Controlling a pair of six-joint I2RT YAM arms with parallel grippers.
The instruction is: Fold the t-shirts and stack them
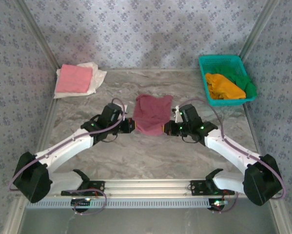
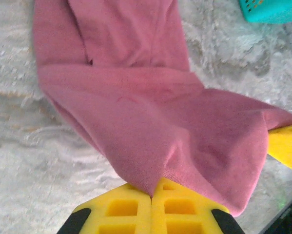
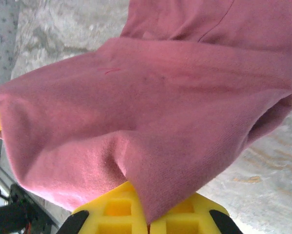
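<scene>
A maroon t-shirt (image 1: 150, 113) lies in the middle of the table, its near hem lifted between both grippers. My left gripper (image 1: 132, 126) is shut on the hem's left corner; in the left wrist view its yellow jaws (image 2: 150, 196) pinch the cloth (image 2: 136, 107). Over on the hem's right corner my right gripper (image 1: 166, 129) is also shut, with the fabric (image 3: 160, 97) draping over its closed jaws (image 3: 147, 219). At the back left a folded pink t-shirt (image 1: 73, 79) rests on a cream one (image 1: 98, 74). Orange (image 1: 223, 87) and green (image 1: 245, 83) t-shirts fill the basket.
The teal mesh basket (image 1: 223, 62) stands at the back right corner; its edge also shows in the left wrist view (image 2: 270, 12). Patterned walls close in the table on three sides. A metal rail (image 1: 150, 185) runs along the near edge between the arm bases.
</scene>
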